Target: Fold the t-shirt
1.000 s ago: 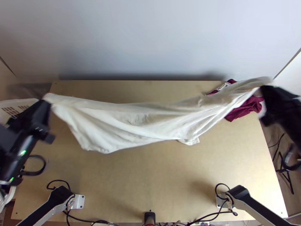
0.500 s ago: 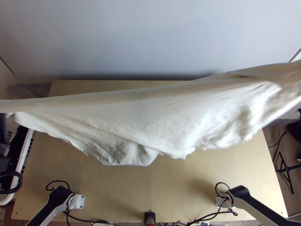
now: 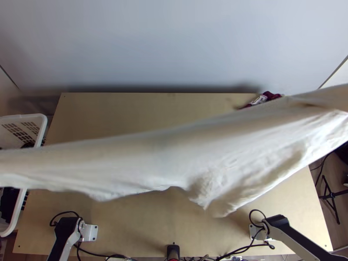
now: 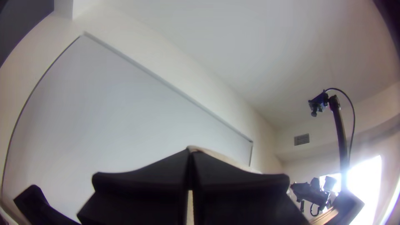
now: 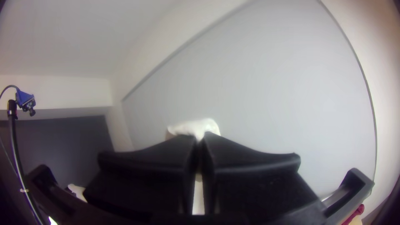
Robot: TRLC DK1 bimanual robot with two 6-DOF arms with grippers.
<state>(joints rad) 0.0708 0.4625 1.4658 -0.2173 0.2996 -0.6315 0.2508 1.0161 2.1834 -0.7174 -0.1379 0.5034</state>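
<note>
1. One white t-shirt (image 3: 165, 161) is pinched in nearly closed jaws by left gripper (image 4: 190, 154) and right gripper (image 5: 200, 141), stretched across both desk (image 3: 143, 226) side edges.
2. Between the jaws, near and far strips are exposed.
3. Partly hidden are one basket (image 3: 44, 124) toward the left jaws, one maroon cloth (image 3: 272, 95) toward the right.

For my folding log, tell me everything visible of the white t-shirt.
The white t-shirt looks thin and soft, creamy in the shaded parts. It is held up over the table, stretched across the top view from side to side, one end pinched in the fingers of the left gripper, another in those of the right gripper. The upper edge runs fairly taut; the lower droops unevenly, with wrinkles. Collar and sleeves cannot be told apart.
</note>
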